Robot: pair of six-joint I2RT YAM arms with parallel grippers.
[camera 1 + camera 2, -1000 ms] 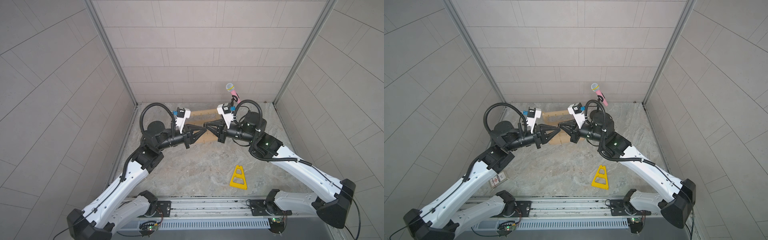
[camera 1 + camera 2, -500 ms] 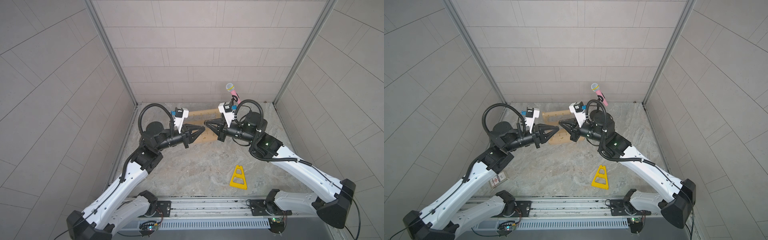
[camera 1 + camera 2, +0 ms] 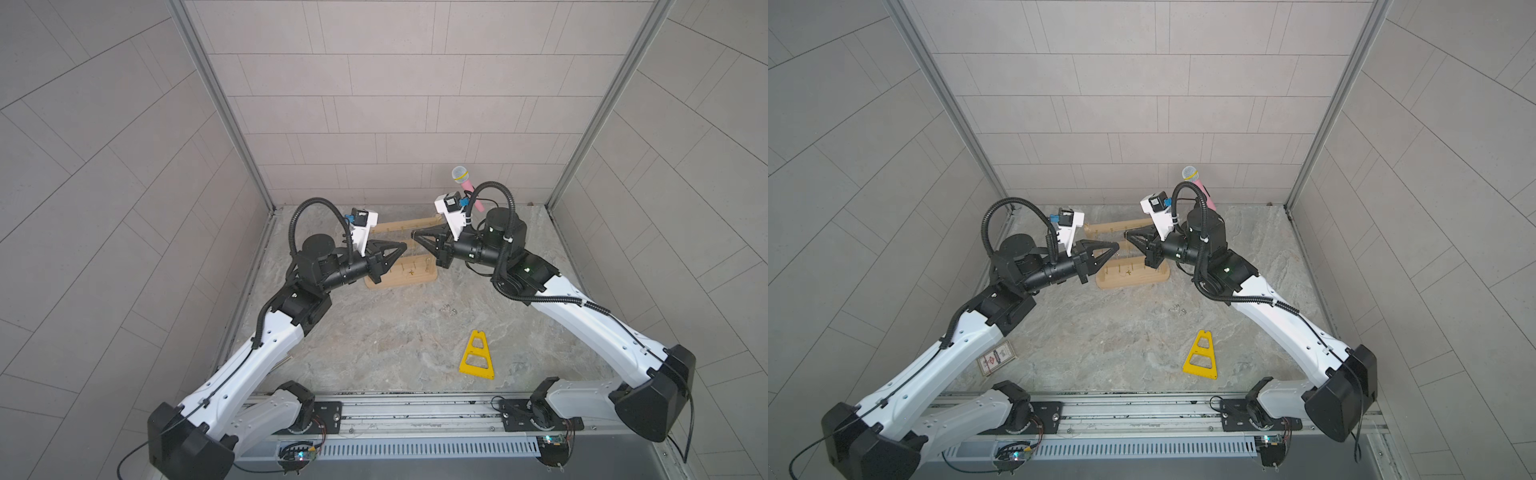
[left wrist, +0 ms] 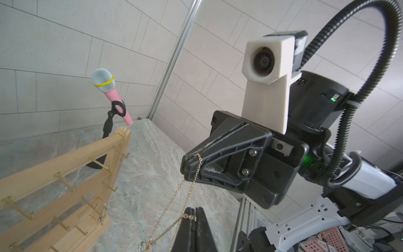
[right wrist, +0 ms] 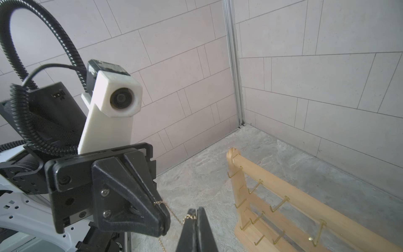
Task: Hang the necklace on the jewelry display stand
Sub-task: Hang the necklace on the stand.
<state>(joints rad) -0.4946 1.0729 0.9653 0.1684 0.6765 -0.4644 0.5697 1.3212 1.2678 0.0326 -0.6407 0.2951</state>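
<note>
Okay, left gripper (image 3: 404, 246) and right gripper (image 3: 414, 237) face off, tips near, both clamped on the necklace (image 4: 189, 216); chain sags between. Jewelry display stand (image 3: 399, 281) at table's 12 o'clock.

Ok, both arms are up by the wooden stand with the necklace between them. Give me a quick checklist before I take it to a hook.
1. Is the left gripper shut on the necklace? Ok.
2. Is the right gripper shut on it too? Ok.
3. Is the stand upright? Ok.
4. Are the hooks on the top bar bare at this end? Ok.
5. Is the necklace free of the stand? Ok, it hangs in front of it, apart.
6. Is there enough slack between the grippers to drop over a hook? Cannot tell.
</note>
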